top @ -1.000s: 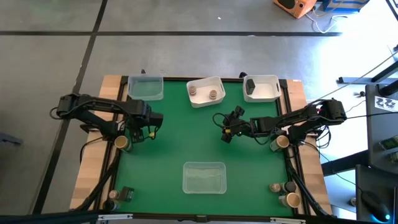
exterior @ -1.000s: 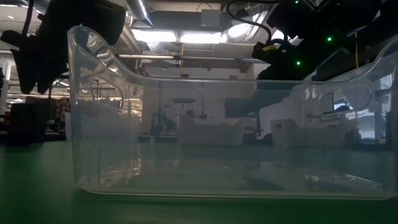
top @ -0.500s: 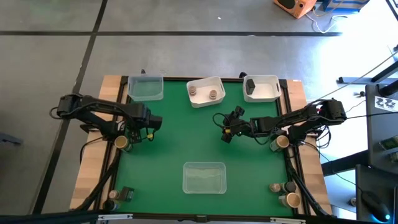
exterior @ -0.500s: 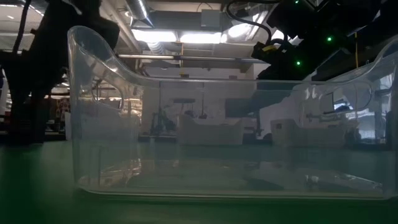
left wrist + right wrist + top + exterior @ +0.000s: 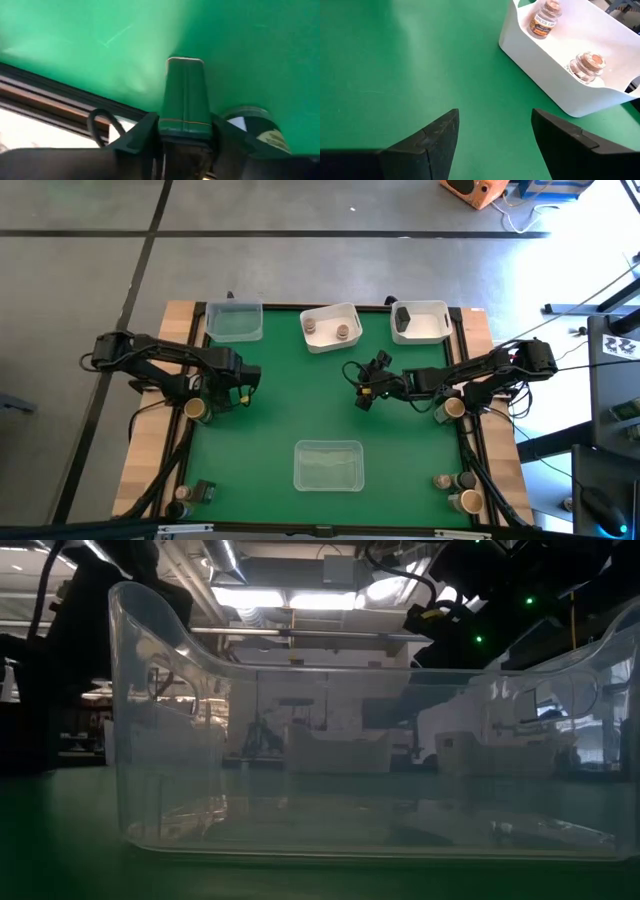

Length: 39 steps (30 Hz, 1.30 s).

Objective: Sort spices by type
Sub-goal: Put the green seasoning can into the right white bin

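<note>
The spices are small round jars. Two tan-topped ones (image 5: 544,17) (image 5: 587,64) stand in the middle white tray (image 5: 330,327). One (image 5: 195,410) stands at the mat's left edge, another (image 5: 452,408) at its right edge. My left gripper (image 5: 238,388) points steeply down at the green mat near the left edge. In its wrist view the fingers (image 5: 185,65) stand apart with a green box-shaped thing between them, and a labelled jar (image 5: 255,127) stands close beside them. My right gripper (image 5: 494,117) hangs open over the mat's middle right, short of the white tray.
A clear tray (image 5: 233,320) and a second white tray (image 5: 420,320) holding something dark stand along the far edge. Another clear tray (image 5: 328,465) sits near the front and fills the low view (image 5: 360,760). More jars (image 5: 455,490) stand at the front corners.
My left gripper has sunk toward the mat near the table's left edge; in the low view its dark shape has dropped lower. The right arm has kept still.
</note>
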Available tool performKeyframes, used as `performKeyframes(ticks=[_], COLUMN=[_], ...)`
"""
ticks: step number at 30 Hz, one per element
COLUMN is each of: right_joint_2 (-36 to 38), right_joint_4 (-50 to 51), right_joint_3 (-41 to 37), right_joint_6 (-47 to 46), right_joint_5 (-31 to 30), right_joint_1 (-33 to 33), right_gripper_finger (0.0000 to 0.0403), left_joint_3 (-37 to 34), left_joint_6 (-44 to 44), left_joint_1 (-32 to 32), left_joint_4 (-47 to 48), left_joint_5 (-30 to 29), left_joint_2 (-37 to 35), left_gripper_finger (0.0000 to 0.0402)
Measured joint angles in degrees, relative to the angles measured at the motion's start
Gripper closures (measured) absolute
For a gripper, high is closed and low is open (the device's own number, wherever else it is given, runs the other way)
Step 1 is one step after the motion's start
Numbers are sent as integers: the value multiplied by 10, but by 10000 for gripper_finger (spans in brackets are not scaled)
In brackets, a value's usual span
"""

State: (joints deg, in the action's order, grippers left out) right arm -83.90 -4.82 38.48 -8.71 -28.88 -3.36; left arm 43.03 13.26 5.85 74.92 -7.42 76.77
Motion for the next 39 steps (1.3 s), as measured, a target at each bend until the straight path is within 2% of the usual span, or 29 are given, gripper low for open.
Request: performKeyframes(ticks=[6,13,17,21,33,39], right_joint_2=[0,0,0,0,0,0], right_joint_4=[2,-1,-1,-2,-2,-1], right_joint_3=[0,0,0,0,0,0], right_joint_6=[0,0,0,0,0,0], right_joint_5=[0,0,0,0,0,0], right_joint_1=[0,0,0,0,0,0], right_gripper_finger=[153,153,153,153,153,153], left_joint_3=[23,123,184,252,447,499], left_joint_6=[14,65,70,44,-61,-83], left_joint_1=[14,32,42,44,25,23], left_joint_4=[-13,-36,-63,-72,-71,-75], left_joint_5=[3,2,3,3,9,10], left_joint_2=[0,3,30,87,321,392], left_gripper_finger=[285,283,283,284,282,280])
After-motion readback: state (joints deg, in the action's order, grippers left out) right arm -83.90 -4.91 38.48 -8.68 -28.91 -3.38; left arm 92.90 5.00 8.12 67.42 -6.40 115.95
